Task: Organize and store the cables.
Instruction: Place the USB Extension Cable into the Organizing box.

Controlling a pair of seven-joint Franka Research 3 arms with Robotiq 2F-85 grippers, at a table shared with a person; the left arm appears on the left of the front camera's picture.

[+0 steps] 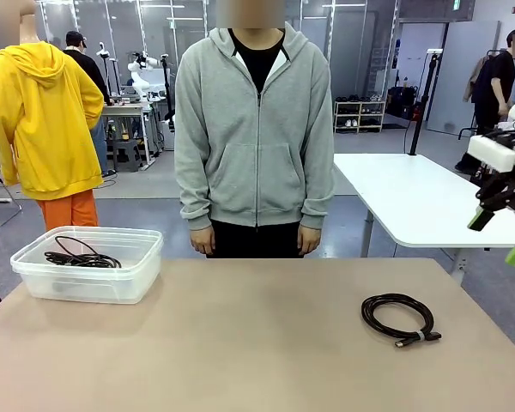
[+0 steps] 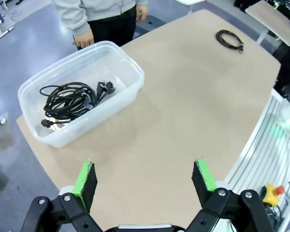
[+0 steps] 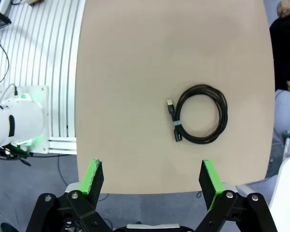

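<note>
A: While the coiled cable (image 1: 400,319) lies alone on the tan table (image 1: 240,343), at about 4 o'clock from the table's middle in the front view, the step in hand looks like picking it up for the clear bin (image 1: 87,262) at 10 o'clock.

B: Agreed. Right gripper (image 3: 151,180) hangs high over the table edge, fingers spread wide, nothing between them. My judgement: descend straight, straddle one side of the loop across the strands, not the plugs, so the coil lifts whole.

A: Left gripper (image 2: 145,177)?

B: Spread too, empty, hovering above the near table edge with the bin at its 10 o'clock.

A: Cable appearance?

B: Thin, black, a neat round coil; a small band ties it by the two plug ends. Another black cable bundle (image 2: 70,102), looser, already sits inside the bin.
</note>
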